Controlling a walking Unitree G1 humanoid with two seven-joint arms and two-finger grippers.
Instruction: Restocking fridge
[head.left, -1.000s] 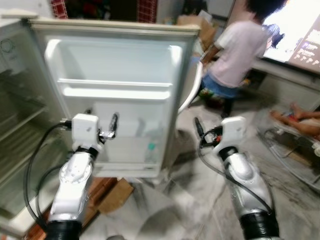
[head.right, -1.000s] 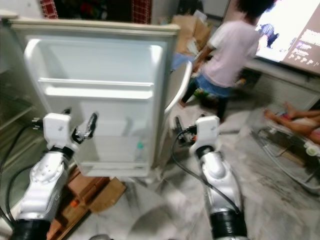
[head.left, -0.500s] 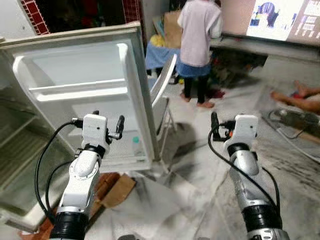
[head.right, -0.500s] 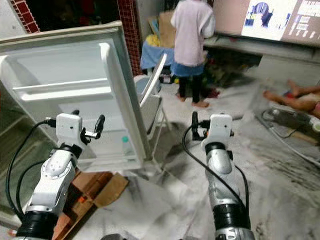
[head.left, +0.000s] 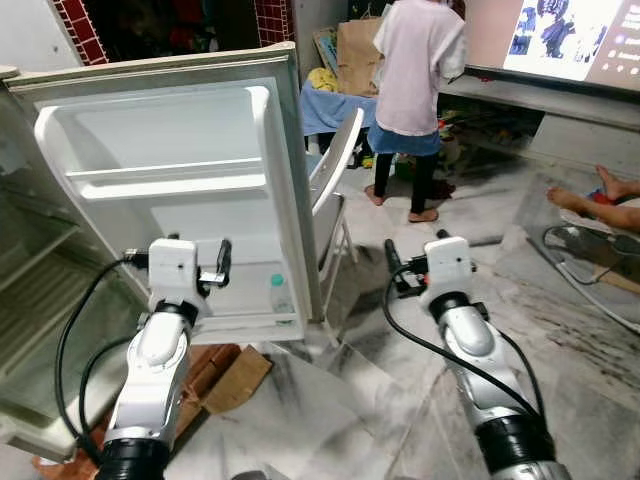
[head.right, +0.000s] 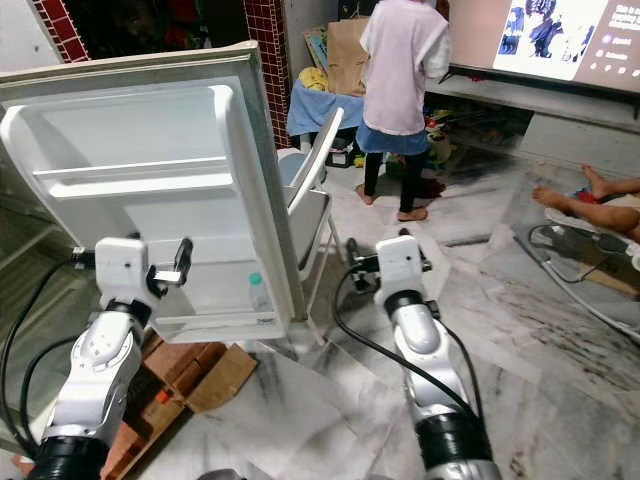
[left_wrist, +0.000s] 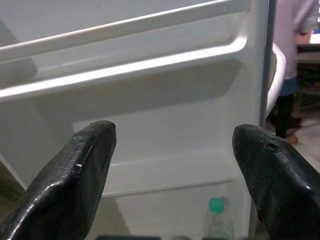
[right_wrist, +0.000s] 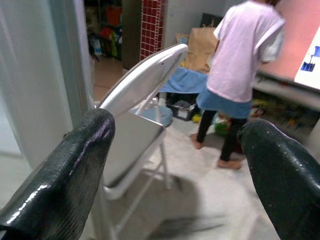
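Observation:
The white fridge door (head.left: 170, 190) stands wide open, its inner shelves facing me. A clear bottle with a green cap (head.left: 279, 297) stands in the lowest door shelf (left_wrist: 165, 172), at its end nearest the door's free edge. My left gripper (head.left: 178, 250) is raised in front of that lower shelf, open, with nothing between its fingers (left_wrist: 75, 175). My right gripper (head.left: 415, 248) hangs open and empty to the right of the door, pointing toward a white folding chair (right_wrist: 140, 95). The fridge body (head.left: 40, 290) with its wire shelves lies at far left.
The folding chair (head.left: 335, 180) stands right behind the door's edge. A person (head.left: 420, 90) in a pale shirt stands beyond it, near a lit screen (head.left: 570, 35). Another person's legs (head.left: 600, 195) lie on the floor at right. Flattened cardboard (head.left: 225, 375) lies under the door on the marble floor.
The camera has swung, so the fridge door now faces me less squarely. My right gripper sits somewhat lower and farther from the door. Both grippers stay open and empty.

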